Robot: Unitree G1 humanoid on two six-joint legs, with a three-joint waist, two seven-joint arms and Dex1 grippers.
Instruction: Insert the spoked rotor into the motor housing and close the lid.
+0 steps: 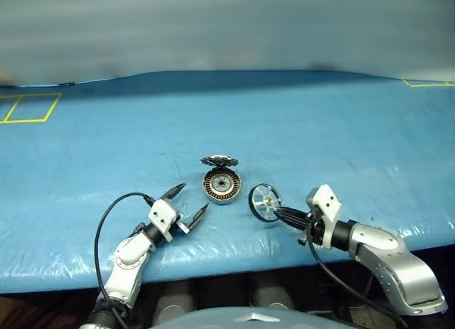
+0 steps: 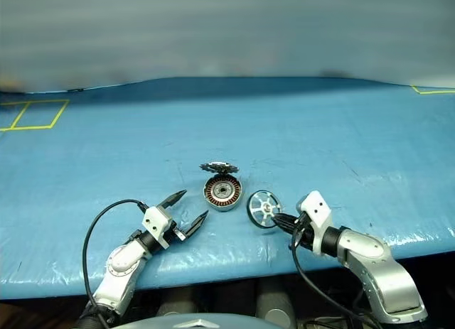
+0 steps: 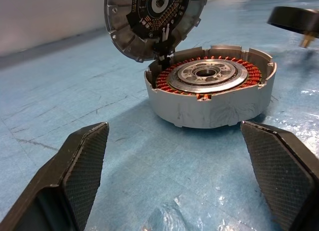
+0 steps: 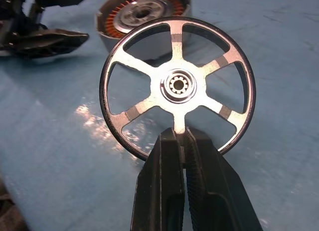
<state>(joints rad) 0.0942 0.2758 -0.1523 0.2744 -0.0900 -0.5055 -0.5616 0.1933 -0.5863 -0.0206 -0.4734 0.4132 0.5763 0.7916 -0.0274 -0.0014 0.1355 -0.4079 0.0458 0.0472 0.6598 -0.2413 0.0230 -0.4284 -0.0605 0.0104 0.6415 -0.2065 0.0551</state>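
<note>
The motor housing (image 1: 222, 185) sits on the blue table, showing copper windings around a silver hub (image 3: 209, 74). Its hinged lid (image 1: 219, 160) stands open at the far edge, inner face (image 3: 152, 19) showing. Just right of the housing, my right gripper (image 1: 279, 213) is shut on a spoke of the spoked rotor (image 1: 264, 201), holding it upright above the table. In the right wrist view the rotor (image 4: 178, 86) faces the camera with one spoke pinched between the fingers (image 4: 164, 181). My left gripper (image 1: 193, 199) is open, level and empty, just left of the housing, with its pads (image 3: 84, 166) wide apart.
The blue cover (image 1: 320, 130) spans the whole table, and its front edge (image 1: 234, 261) runs just below both grippers. Yellow tape marks lie at the far left (image 1: 28, 107) and far right (image 1: 426, 82). A black cable (image 1: 106, 215) loops beside the left arm.
</note>
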